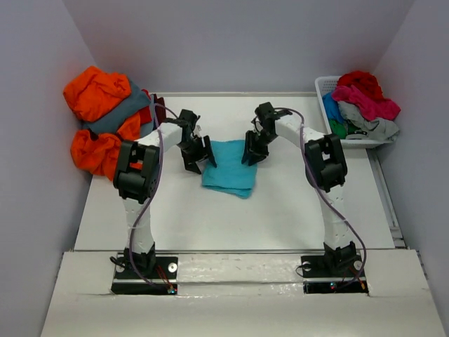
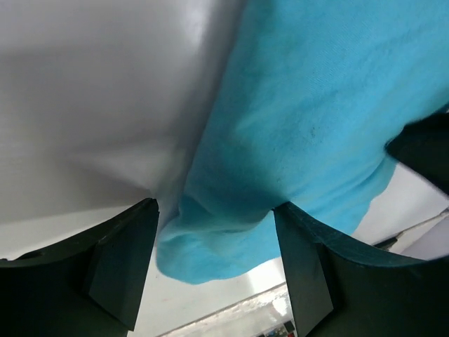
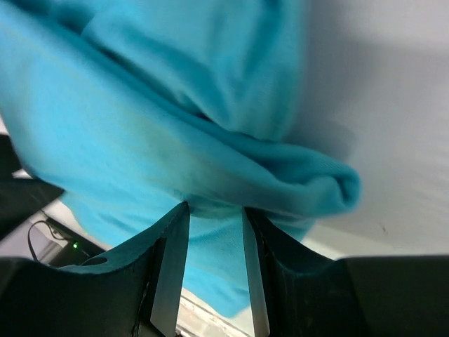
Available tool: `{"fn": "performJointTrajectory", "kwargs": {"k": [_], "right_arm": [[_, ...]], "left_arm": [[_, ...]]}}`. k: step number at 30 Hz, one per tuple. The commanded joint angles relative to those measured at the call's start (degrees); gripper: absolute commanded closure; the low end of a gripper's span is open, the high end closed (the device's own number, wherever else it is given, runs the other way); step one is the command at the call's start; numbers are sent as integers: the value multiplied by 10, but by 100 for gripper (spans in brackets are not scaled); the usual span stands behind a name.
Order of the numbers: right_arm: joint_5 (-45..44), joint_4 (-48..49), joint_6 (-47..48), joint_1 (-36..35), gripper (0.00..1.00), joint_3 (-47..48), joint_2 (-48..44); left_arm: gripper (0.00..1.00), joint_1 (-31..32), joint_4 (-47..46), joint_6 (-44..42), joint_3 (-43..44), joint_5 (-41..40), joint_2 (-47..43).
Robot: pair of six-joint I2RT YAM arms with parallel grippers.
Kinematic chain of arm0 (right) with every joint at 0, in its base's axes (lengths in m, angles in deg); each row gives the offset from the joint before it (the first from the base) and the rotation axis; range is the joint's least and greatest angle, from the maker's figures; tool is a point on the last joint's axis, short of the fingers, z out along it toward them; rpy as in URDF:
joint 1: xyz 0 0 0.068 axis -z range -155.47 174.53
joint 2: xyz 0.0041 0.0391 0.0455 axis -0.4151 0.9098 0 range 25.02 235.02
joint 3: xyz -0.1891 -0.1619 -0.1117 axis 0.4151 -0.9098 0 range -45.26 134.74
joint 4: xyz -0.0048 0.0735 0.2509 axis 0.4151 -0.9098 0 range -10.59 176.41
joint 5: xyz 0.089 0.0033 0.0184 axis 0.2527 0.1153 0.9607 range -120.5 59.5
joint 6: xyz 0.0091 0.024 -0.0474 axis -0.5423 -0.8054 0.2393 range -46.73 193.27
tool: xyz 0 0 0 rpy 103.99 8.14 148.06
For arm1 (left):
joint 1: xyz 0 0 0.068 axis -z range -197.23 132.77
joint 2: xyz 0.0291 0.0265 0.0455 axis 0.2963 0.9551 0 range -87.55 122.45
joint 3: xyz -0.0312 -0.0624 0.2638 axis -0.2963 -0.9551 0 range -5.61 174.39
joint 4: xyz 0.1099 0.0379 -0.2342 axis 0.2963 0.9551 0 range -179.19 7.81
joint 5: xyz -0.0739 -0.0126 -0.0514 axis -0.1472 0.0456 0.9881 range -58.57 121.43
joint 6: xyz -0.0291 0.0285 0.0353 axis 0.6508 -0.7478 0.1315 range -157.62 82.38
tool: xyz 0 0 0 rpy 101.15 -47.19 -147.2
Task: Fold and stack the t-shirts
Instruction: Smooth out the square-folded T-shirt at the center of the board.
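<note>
two grippers worked one turquoise t-shirt (image 1: pixel 229 167) mid-bench.

it lay partly folded on the white bench (image 1: pixel 210 217), between the arms. the left gripper (image 1: pixel 199 154) stood with jaws apart, astride a bunched edge of the cloth; the right gripper (image 1: pixel 252 151) had its jaws part open around a thick fold at the opposite edge. soft, light and limp, the cloth would likely sag and slip unless taken by doubled edges or corners.

table (image 1: pixel 210 217) open in front of turquoise shirt (image 1: pixel 230 167); orange pile (image 1: pixel 98 119) blocks far left, basket (image 1: pixel 324 90) far right.
</note>
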Motion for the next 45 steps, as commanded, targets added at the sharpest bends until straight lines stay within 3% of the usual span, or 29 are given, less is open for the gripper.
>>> {"fn": "performJointTrajectory", "kwargs": {"k": [1, 10, 16, 27, 32, 39, 45], "right_arm": [[-52, -33, 17, 3, 57, -89, -34], [-10, -5, 14, -4, 57, -263, -154], [-4, -14, 41, -43, 57, -272, -204], [-61, -70, 35, -43, 57, -55, -140], [-101, -101, 28, -43, 56, 61, -89], [-97, -98, 19, -19, 56, 121, -11], [-94, -105, 21, -9, 56, 161, 42]], "left_arm": [[22, -1, 36, -19, 102, -17, 33], [22, -12, 63, -9, 245, -15, 126], [22, -12, 74, -14, 289, -50, 115], [22, 64, 77, -28, 115, -41, -96], [22, 97, 53, -20, 17, 12, -151], [22, 151, 8, -24, -46, 58, -129], [22, 185, 0, -44, 6, 88, -62]]}}
